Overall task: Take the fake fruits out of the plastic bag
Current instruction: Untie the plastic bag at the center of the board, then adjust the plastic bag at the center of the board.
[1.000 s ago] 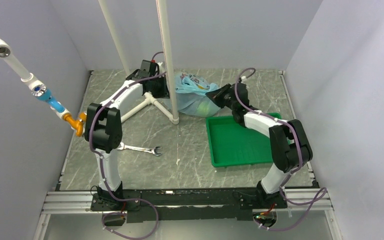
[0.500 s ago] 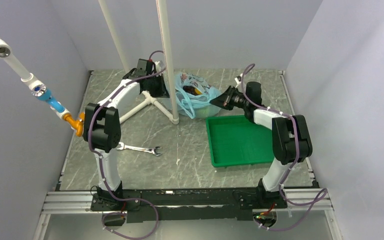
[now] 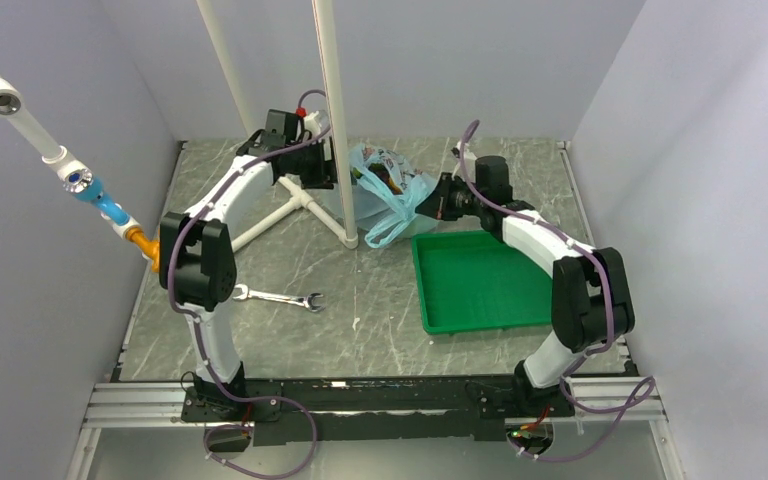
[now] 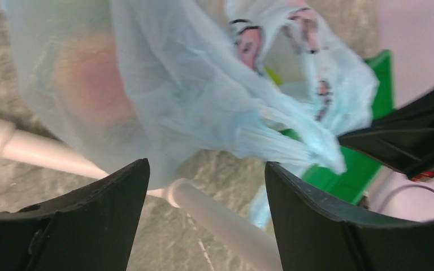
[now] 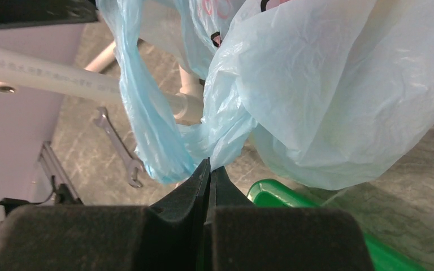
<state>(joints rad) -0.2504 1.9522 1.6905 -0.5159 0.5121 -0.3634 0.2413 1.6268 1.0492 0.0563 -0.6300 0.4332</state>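
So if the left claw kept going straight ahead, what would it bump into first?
Probably the plastic bag: it fills the view ahead of the open left gripper. The white pipe passes just below, and depth is unclear.

no readable text or numbers, dark print [image 4: 250, 44] on plastic bag [image 4: 175, 96] too blurred

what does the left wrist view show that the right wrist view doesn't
Only left wrist: a peachy fruit glowing through the bag. Only right wrist: the wrench. Both: the bag, the open left gripper, the right gripper shut on a fold of it, the white pipe and the green tray.
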